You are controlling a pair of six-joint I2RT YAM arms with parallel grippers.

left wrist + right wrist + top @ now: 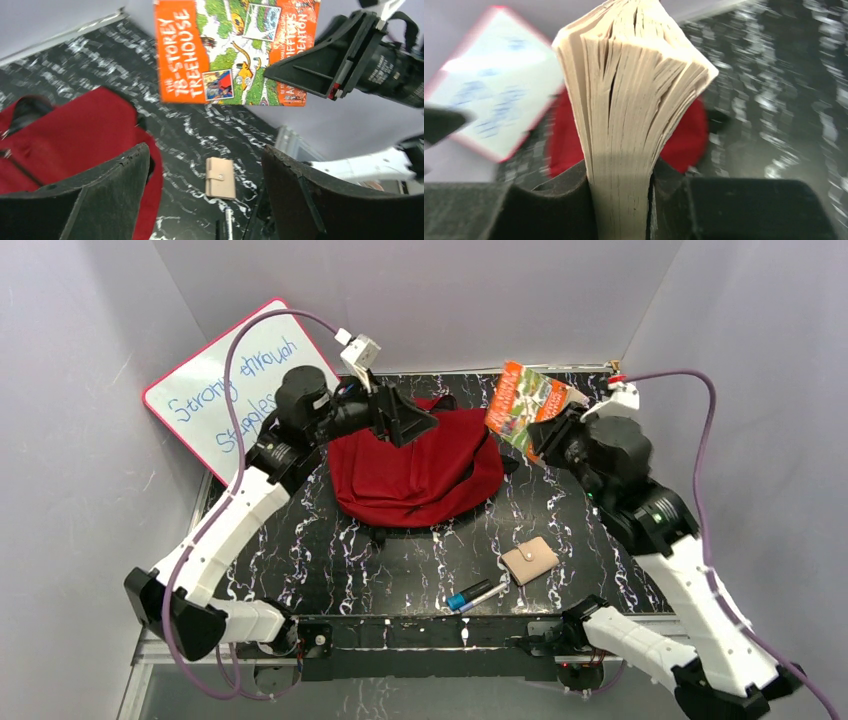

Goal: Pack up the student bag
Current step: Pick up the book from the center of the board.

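Two end effectors, and from my station they read very differently. The left end effector (405, 418) hangs over the back left part of the student bag (420, 480), its jaws spread wide with nothing between them. Its wrist camera shows me the worktop (185, 135) and a beige wallet (220, 177) in the gap. The right end effector (548, 430) is clamped on an orange paperback book (525, 405), which is held up off the worktop at the back right, beside the bag and not touching it. In the right wrist view the page edges fan out above the jaws.

The dark-red bag lies slumped on the black marbled worktop, centre and towards the back. The wallet sits front right, well apart from the bag, with a blue-capped pen (470, 595) just beside it. A whiteboard (230, 400) leans at the back left.
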